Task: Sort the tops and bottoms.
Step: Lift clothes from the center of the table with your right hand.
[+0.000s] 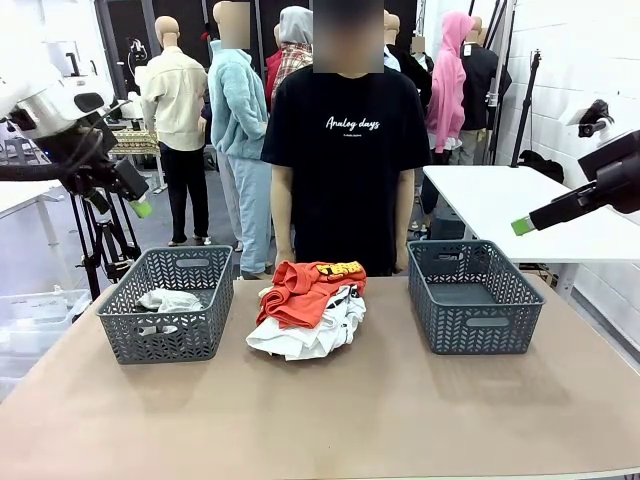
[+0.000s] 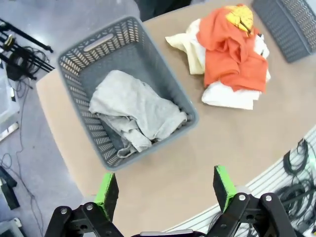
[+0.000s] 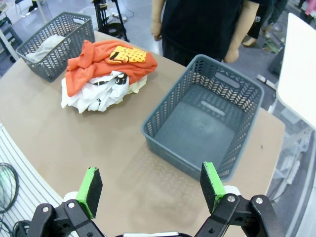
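The tops lie in a heap at the table's middle: a red-orange T-shirt (image 1: 303, 290) (image 2: 229, 54) (image 3: 98, 61) with a yellow graphic rests on a white T-shirt (image 1: 312, 335) (image 3: 94, 94) with black lettering. A pale cream piece (image 2: 190, 47) sticks out beside them. The bottoms are hidden or cannot be told apart. My left gripper (image 1: 140, 207) (image 2: 165, 190) hangs open high above the table's left end. My right gripper (image 1: 520, 226) (image 3: 150, 187) hangs open high at the right. Neither touches anything.
A grey basket (image 1: 200, 262) (image 2: 74, 54) at the left holds a crumpled light grey garment (image 2: 133, 111). A second grey basket (image 1: 475, 335) (image 3: 163, 111) at the right is bare inside. A person in a black T-shirt (image 1: 345, 140) stands at the far edge, hands down.
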Tool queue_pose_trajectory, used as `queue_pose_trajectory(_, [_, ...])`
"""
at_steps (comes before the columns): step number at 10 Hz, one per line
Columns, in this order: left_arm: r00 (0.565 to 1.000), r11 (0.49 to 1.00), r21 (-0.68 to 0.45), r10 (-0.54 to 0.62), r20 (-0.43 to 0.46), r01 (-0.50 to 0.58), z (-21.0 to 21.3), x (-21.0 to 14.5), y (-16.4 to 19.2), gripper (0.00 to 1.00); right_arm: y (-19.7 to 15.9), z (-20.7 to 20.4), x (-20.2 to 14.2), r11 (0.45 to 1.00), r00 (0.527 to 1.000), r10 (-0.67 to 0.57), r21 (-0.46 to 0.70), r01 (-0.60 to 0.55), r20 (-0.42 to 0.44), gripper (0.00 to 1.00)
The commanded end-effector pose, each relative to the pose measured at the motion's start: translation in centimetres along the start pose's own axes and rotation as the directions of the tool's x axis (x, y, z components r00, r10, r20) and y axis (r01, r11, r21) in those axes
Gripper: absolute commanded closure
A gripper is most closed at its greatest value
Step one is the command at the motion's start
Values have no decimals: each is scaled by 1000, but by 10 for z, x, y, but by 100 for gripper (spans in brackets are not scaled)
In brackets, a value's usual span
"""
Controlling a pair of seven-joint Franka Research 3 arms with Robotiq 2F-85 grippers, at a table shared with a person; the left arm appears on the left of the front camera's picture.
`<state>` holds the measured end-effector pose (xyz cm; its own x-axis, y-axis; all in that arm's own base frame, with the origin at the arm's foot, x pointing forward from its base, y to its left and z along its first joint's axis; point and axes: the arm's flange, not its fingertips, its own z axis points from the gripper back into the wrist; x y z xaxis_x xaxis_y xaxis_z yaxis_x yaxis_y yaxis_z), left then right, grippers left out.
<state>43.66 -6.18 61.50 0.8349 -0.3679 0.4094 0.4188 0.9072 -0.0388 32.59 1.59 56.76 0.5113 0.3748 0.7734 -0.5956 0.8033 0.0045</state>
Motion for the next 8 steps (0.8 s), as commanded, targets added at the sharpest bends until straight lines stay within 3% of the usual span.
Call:
queue_pose_trajectory(1, [997, 997, 29, -76, -25, 77, 1, 5, -2, 0, 3, -23, 24, 995, 1000, 16, 95, -17, 13, 0])
queue_pose_trajectory(3, [992, 990, 62, -127, 6, 127, 7, 8, -15, 0, 7, -65, 62, 968, 998, -26, 251, 12, 50, 0])
queue_pose_trajectory(4, [998, 998, 14, -59, -16, 59, -1, 2, -5, 0, 4, -96, 80, 954, 997, -65, 296, 48, 49, 0])
queue_pose_trajectory(8, [998, 998, 14, -59, -16, 59, -1, 2, -5, 0, 31, -214, 120, 937, 998, -68, 345, 62, 5, 0])
